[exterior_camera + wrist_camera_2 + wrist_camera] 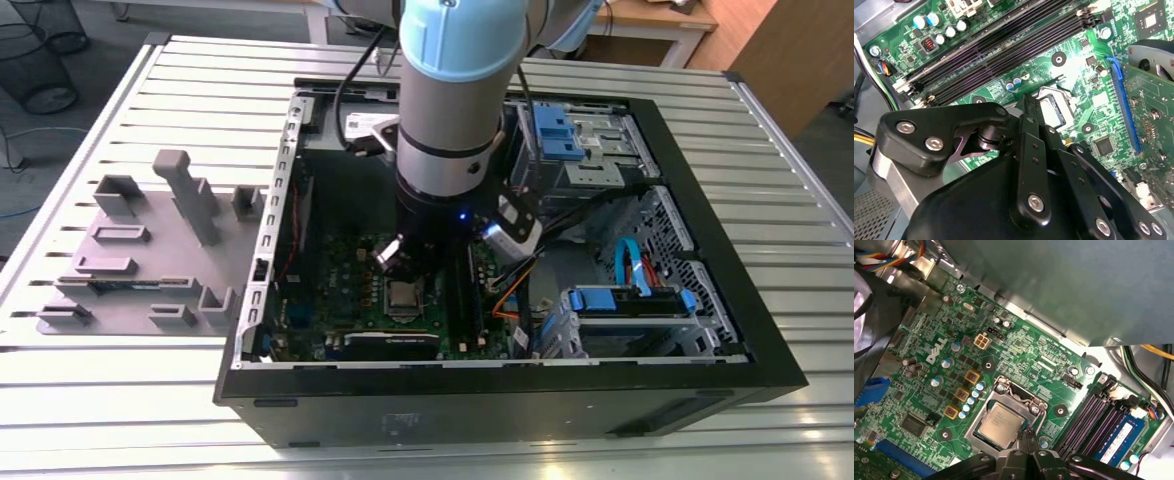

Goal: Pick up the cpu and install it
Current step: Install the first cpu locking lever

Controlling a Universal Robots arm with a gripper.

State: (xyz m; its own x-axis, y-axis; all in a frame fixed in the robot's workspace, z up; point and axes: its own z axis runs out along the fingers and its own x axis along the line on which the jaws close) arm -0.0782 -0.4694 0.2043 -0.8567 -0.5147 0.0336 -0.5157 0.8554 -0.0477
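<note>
The cpu (1000, 422), a small square chip with a pale silver top, lies flat in the socket on the green board (949, 365), inside the dark metal socket frame (1021, 392). In the exterior view the cpu (404, 294) sits just below the arm's tool. My gripper (1025, 436) hovers close over one corner of the chip, its black fingers drawn together with nothing between them. In the second wrist view the gripper (1026, 102) narrows to a tip right at the socket frame (1046, 94).
The board sits in an open black computer case (694, 330) with drive bays and cables on the exterior view's right. Dark memory slots (1094, 415) run beside the socket. A green expansion card (1154, 110) stands nearby. Grey fixture blocks (147, 250) rest on the table at the exterior view's left.
</note>
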